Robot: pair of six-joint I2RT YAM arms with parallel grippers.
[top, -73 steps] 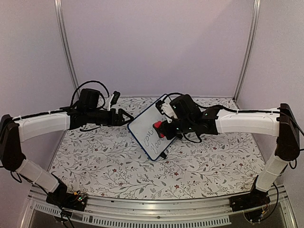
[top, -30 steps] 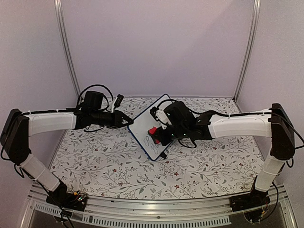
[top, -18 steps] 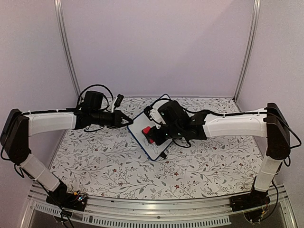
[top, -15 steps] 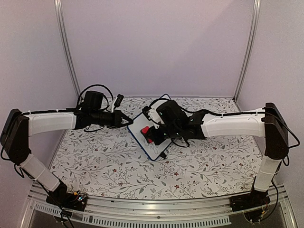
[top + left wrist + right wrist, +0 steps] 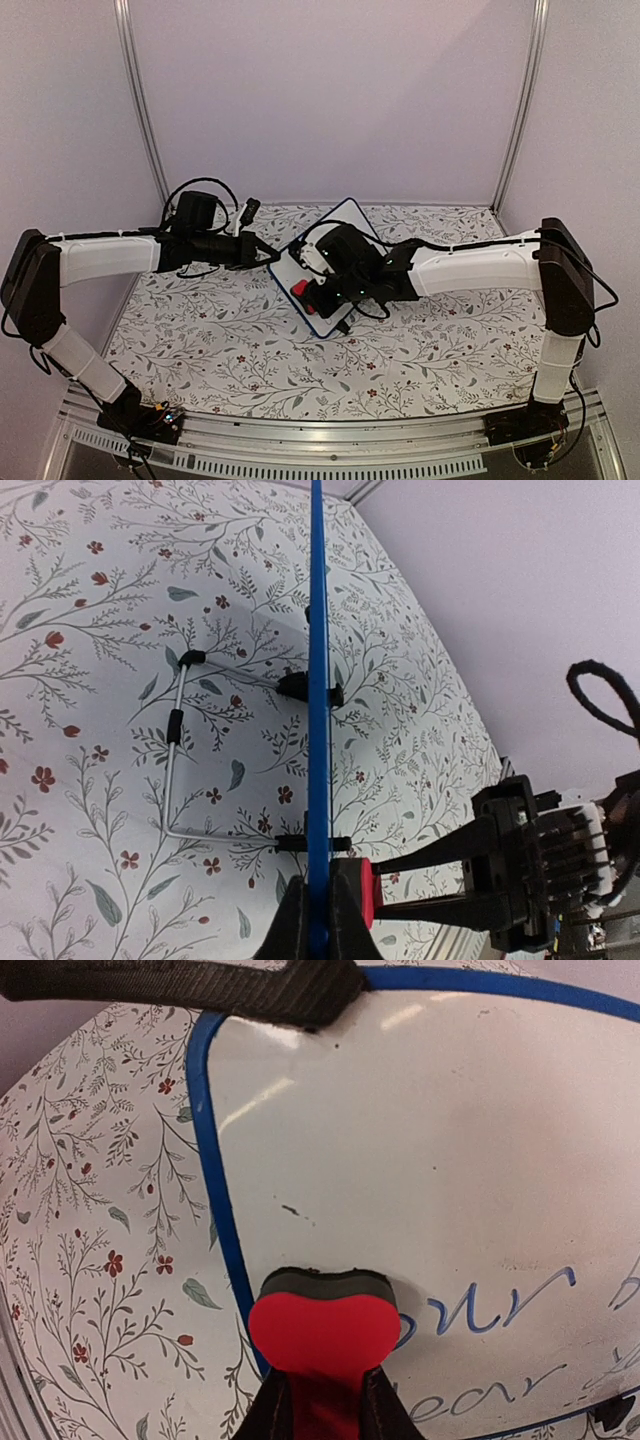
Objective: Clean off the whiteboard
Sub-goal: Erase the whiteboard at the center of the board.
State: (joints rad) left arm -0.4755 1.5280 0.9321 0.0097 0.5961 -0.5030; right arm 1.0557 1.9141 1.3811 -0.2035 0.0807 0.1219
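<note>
On the floral worktop your whiteboard stood tilted. Your left pincer pinched its edge, likely steadying it for wiping. Your right pincer gripped the red eraser, pressed to the whiteboard's face beside blue writing. Your right arm hid most of the whiteboard from above, and the writing ran off-frame.

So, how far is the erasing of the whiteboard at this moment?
Partly done: the whiteboard above the eraser looks nearly clean. In hand: the left tool pinches the board's edge, and the right tool holds the red eraser against it. Left: blue writing beside the eraser.
</note>
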